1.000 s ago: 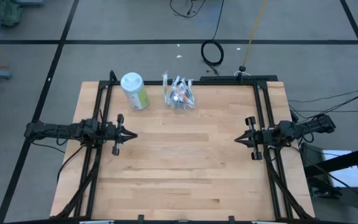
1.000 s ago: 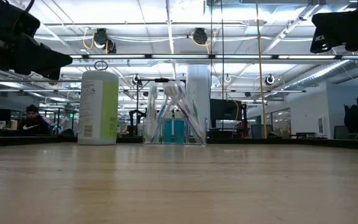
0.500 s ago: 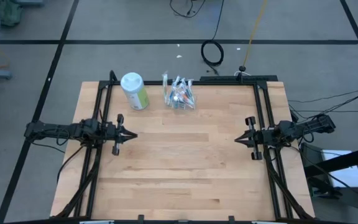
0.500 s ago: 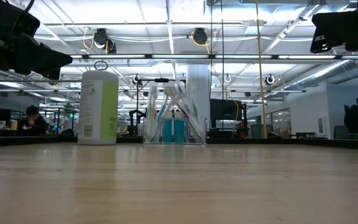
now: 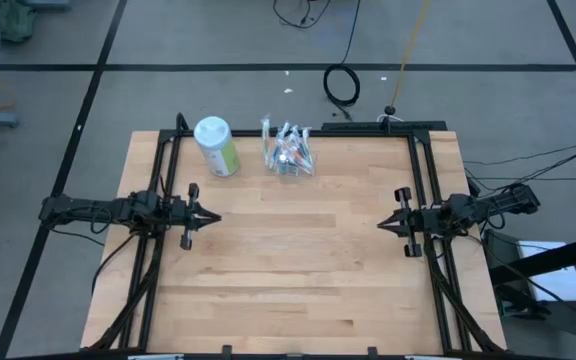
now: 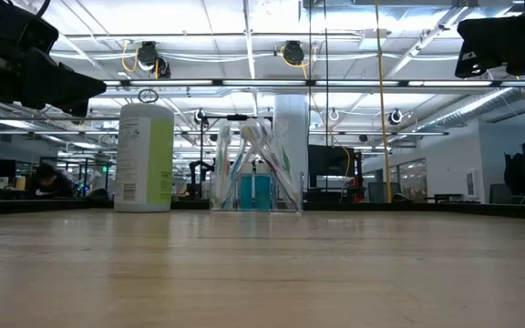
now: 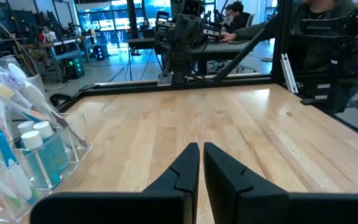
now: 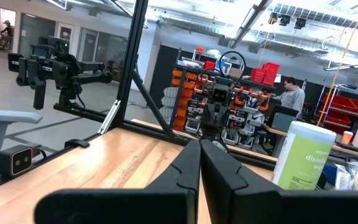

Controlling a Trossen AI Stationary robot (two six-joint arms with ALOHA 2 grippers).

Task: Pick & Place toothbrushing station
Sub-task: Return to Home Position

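Both arms were parked at the sides of the tabletop, one on each edge, pointing in at each other across the bare middle. The left pincer hung over the left side about halfway down. Going by its wrist camera, the two fingers were pressed together with nothing between them. Same deal for the right pincer on the opposite side: fingers together, nothing held, well apart from everything else.

The toothbrushing station was up at the far edge of the tabletop, a bit left of centre. It's a clear plastic organizer and everything was sitting inside it. The toothbrushes stood in it with their heads up, leaning at different angles and crossing each other. The blue tubes with white caps stood upright low down in it, next to the brush handles. I couldn't tell from any view exactly which compartment each one was in.

Just left of the organizer, close but not touching, stood a white canister of disinfecting wipes with a green label, upright with the lid on. From the low camera the two looked side by side along the back of the tabletop, neither near a pincer.

Behind the tabletop, a person sat at a desk way off in the room.
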